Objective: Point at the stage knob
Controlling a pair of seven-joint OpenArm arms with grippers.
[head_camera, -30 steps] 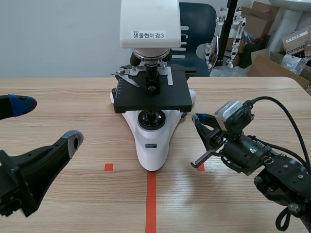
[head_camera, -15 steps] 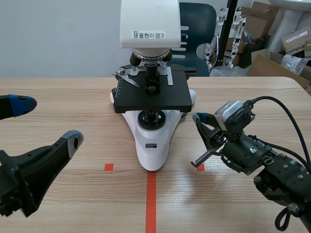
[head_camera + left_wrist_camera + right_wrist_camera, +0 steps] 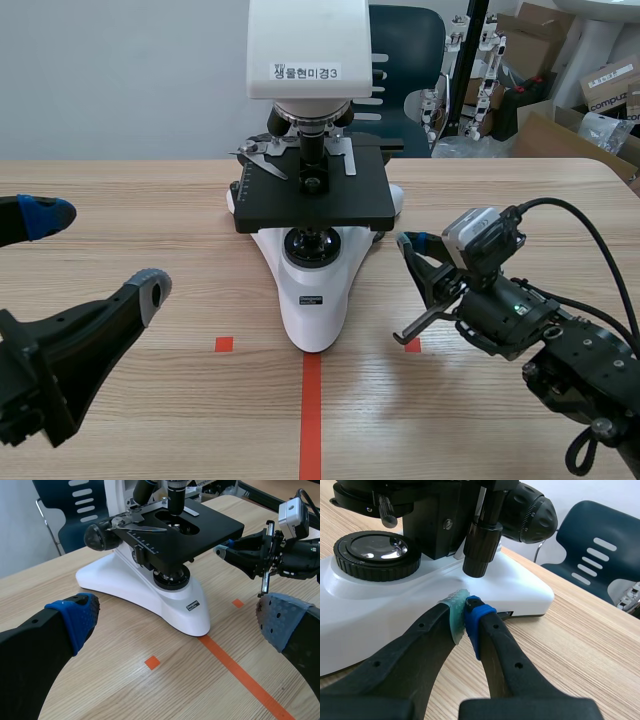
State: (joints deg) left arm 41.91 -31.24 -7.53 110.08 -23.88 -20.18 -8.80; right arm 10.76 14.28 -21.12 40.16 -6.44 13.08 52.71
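The white and black microscope [image 3: 312, 260] stands mid-table, its black stage [image 3: 310, 195] facing me. The stage knob [image 3: 481, 550], a black stacked cylinder, hangs under the stage's right side. My right gripper [image 3: 465, 611] is shut, with nothing between its pads, and its tips sit just below and in front of that knob, over the white base [image 3: 520, 587]. In the scene view the right gripper [image 3: 404, 242] lies close to the microscope's right flank. My left gripper [image 3: 95, 252] stands wide open at the table's left, well clear of the microscope; its blue pad [image 3: 75, 617] and grey pad [image 3: 282, 622] hold nothing.
A large black focus knob [image 3: 530, 512] sits beside the stage knob, and the round lamp lens [image 3: 376, 550] lies on the base. A blue chair [image 3: 405, 50] and cardboard boxes [image 3: 600, 90] stand behind the table. An orange tape line [image 3: 311, 415] runs toward the front edge.
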